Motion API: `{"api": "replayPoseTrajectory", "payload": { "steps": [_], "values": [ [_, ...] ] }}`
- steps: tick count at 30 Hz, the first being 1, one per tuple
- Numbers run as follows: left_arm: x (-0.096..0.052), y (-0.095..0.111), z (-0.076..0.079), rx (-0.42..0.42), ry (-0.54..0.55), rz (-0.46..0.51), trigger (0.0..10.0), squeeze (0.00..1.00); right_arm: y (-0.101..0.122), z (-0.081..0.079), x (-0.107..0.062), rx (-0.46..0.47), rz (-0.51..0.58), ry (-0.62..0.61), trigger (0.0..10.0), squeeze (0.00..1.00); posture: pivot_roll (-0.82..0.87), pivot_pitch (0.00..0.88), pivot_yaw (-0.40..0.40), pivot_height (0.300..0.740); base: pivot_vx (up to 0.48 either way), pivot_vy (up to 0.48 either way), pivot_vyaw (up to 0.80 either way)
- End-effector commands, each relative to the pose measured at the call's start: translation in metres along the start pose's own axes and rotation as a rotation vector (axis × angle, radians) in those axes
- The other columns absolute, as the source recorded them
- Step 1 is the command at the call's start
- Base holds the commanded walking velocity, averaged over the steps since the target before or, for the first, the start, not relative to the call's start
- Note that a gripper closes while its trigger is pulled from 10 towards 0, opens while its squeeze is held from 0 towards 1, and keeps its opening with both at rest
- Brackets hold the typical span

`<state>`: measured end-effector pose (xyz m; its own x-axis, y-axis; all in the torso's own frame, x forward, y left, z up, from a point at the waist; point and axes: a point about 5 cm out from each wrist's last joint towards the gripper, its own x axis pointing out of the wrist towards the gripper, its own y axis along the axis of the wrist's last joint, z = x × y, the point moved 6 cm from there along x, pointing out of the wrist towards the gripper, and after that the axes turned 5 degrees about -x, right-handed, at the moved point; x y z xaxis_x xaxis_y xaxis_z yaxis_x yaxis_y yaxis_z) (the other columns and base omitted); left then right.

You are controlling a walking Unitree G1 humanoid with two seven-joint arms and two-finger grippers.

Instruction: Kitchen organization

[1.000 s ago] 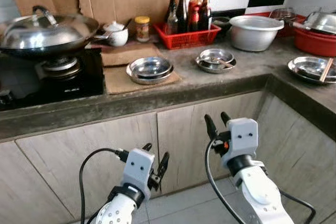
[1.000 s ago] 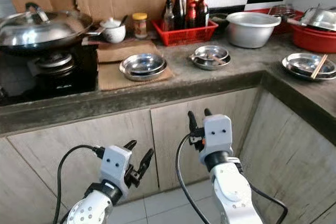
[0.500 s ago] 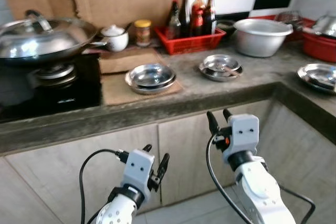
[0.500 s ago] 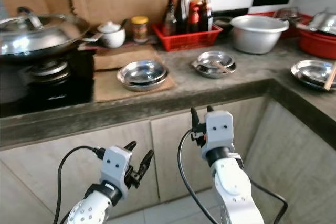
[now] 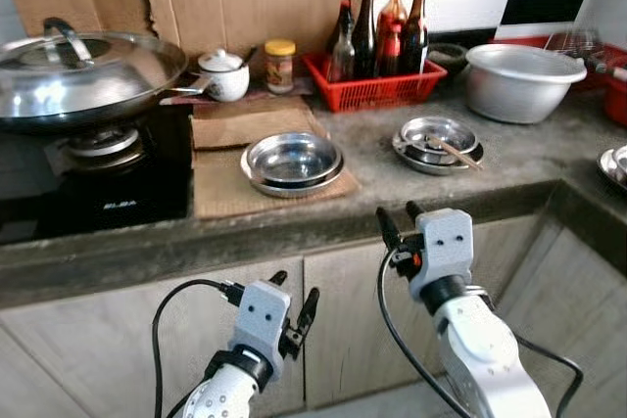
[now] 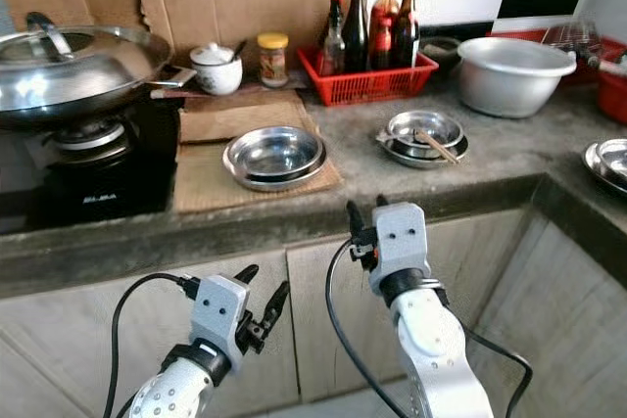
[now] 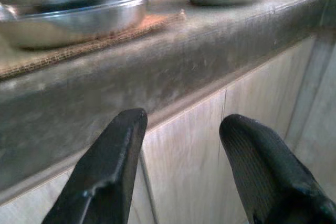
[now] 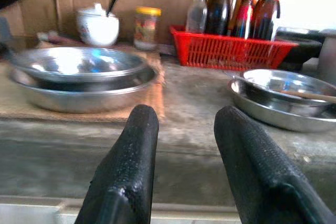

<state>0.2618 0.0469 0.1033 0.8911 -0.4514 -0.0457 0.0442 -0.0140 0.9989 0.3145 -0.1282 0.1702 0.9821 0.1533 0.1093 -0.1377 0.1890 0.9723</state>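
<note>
in front of the concrete counter edge (image 5: pixel 323 227), the right gripper (image 5: pixel 400 224) and the lower left gripper (image 5: pixel 292 293) are held with fingers parted and empty, apparently staged to reach the stacked steel bowls (image 5: pixel 292 161) resting on the mat (image 5: pixel 220 183).

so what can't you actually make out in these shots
- Wok contents: the steel lid covers it in the eye views.
- Jar and bottles labels: too small to read.
- Steel dish at the right: cut off by the frame edge.
- Stacked steel bowls: blurred in the left wrist view.
</note>
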Motion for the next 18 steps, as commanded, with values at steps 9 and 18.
{"api": "replayPoseTrajectory", "payload": {
  "steps": [9, 18],
  "values": [
    [-0.001, -0.001, -0.007, 0.03, 0.011, -0.009, 10.0, 0.0, 0.021, -0.001, 0.017, 0.003, 0.067, 0.038, 10.0, 0.0, 0.03, 0.0, -0.024, 0.74, 0.298, 0.0, 0.0],
    [0.0, -0.003, -0.009, 0.032, 0.024, -0.026, 10.0, 0.0, 0.039, 0.013, 0.033, 0.074, 0.087, 0.036, 10.0, 0.0, 0.03, 0.0, -0.025, 0.74, 0.089, 0.0, 0.23]
  ]
}}
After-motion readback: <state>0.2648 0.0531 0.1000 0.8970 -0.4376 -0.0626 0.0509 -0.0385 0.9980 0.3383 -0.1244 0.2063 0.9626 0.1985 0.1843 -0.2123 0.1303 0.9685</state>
